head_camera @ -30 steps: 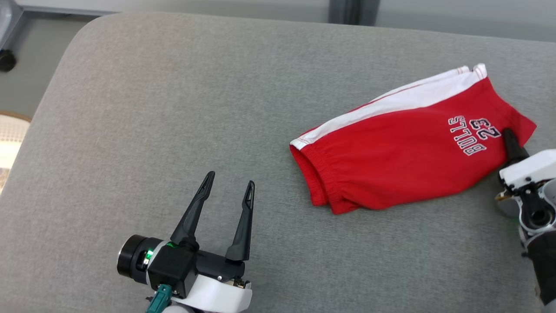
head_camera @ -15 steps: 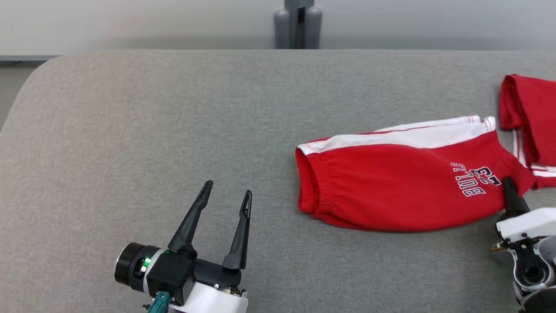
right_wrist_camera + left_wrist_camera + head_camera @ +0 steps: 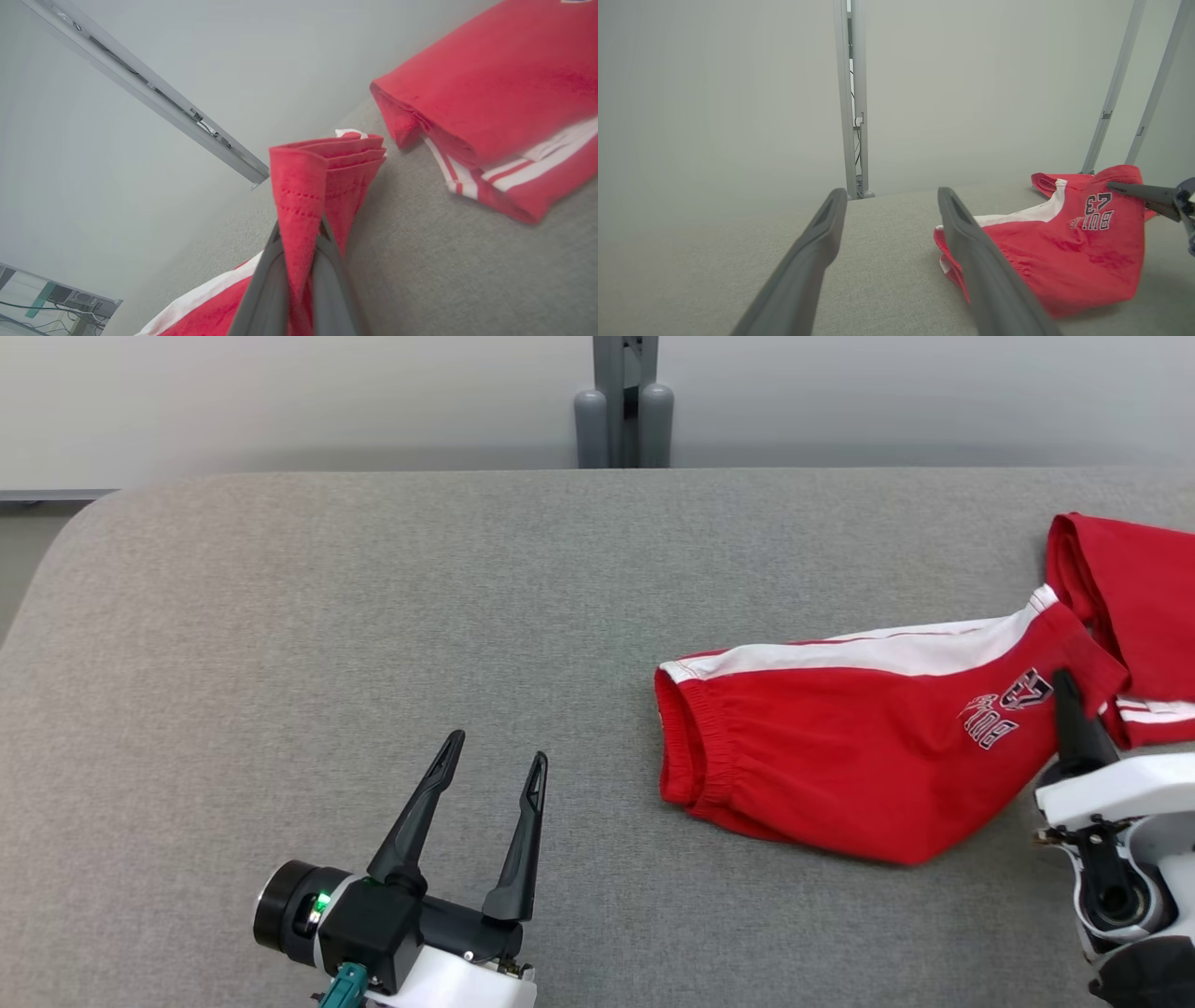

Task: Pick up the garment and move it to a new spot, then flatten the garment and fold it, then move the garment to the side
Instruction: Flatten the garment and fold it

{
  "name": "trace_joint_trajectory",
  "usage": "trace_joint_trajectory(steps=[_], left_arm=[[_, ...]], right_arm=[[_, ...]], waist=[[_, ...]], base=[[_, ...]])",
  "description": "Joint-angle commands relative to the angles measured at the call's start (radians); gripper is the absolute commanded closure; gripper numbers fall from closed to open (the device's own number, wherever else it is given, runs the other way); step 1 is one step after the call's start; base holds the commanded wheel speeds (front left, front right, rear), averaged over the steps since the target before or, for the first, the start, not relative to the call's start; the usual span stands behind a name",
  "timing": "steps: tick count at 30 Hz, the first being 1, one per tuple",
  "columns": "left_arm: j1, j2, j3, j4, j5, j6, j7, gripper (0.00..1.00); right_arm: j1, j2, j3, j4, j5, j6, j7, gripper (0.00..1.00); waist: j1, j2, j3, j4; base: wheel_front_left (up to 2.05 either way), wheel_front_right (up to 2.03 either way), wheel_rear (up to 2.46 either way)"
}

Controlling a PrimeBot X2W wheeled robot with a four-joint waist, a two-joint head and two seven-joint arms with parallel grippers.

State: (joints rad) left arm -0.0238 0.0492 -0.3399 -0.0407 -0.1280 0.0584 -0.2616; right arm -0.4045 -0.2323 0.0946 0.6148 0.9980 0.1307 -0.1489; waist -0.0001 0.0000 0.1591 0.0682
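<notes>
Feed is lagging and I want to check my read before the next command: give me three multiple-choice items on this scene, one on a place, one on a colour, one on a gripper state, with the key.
1. By the head view, where does the second red garment lie?
A. At the far left.
B. At the right edge, past the red basketball shorts.
C. On the floor.

2. What colour is the shorts' side stripe?
A. Black.
B. Yellow.
C. White.

3. How is the right gripper?
A. Shut on the shorts.
B. Open above them.
C. Shut and empty.

Key:
1 B, it lies just beyond the shorts' printed end.
2 C, a white band runs along their far edge.
3 A, the right wrist view shows red cloth pinched in its jaws.
</notes>
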Motion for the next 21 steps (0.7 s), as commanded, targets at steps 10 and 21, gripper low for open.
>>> trace_joint_trajectory(steps=[10,21], left_arm=[[0.013,0.003,-0.001,-0.003,-0.021,-0.002,-0.004,0.0],[0.024,0.003,0.022,-0.014,-0.023,-0.005,-0.004,0.0]], right_arm=[[0.034,0.028,0.084,-0.194,-0.12,0.0,0.052,1.0],[0.141,0.098,0.188,-0.363,-0.319,0.0,0.189,1.0]], waist=[[0.0001,0.0,-0.022,0.056],[0.0001,0.0,-0.037,0.104]], base=[[0.0,0.0,0.0],[0.0,0.0,0.0]])
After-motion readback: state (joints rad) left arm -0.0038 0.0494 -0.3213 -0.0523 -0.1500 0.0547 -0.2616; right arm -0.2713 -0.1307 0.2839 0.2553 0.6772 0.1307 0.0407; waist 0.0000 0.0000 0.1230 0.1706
